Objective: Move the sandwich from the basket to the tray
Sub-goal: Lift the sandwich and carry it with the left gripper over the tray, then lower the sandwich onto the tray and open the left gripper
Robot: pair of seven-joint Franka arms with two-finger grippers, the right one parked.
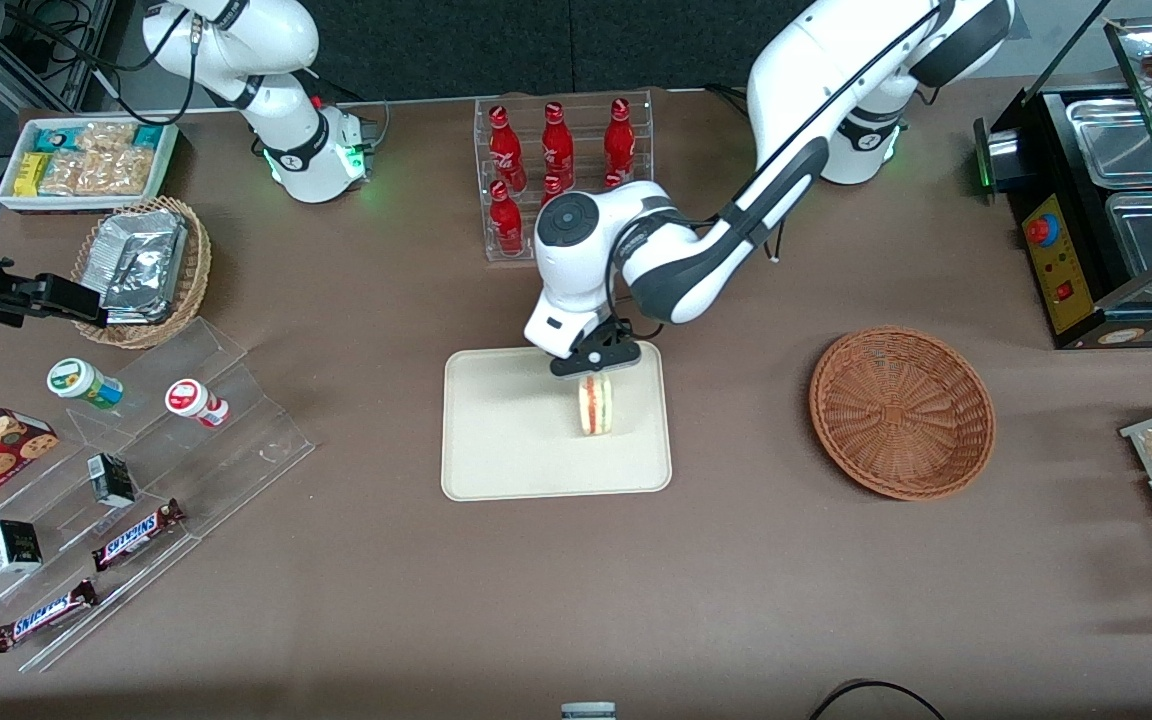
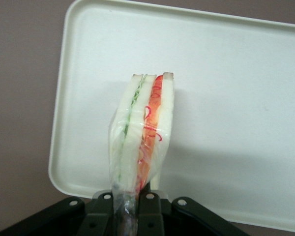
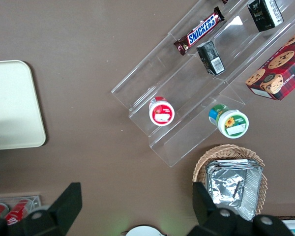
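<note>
The sandwich (image 1: 595, 404) (image 2: 143, 132) is a plastic-wrapped wedge of white bread with green and orange-red filling stripes. My gripper (image 1: 596, 366) (image 2: 127, 209) is shut on its wrapper end and holds it over the cream tray (image 1: 506, 440) (image 2: 236, 98); whether it touches the tray I cannot tell. The reddish-brown wicker basket (image 1: 901, 411) stands apart from the tray, toward the working arm's end of the table, with nothing in it.
A clear rack of red bottles (image 1: 556, 170) stands farther from the front camera than the tray. A black warmer cabinet (image 1: 1106, 210) is at the working arm's end. Acrylic steps with snacks (image 1: 126, 480) and a tan basket of foil packets (image 1: 141, 265) lie toward the parked arm's end.
</note>
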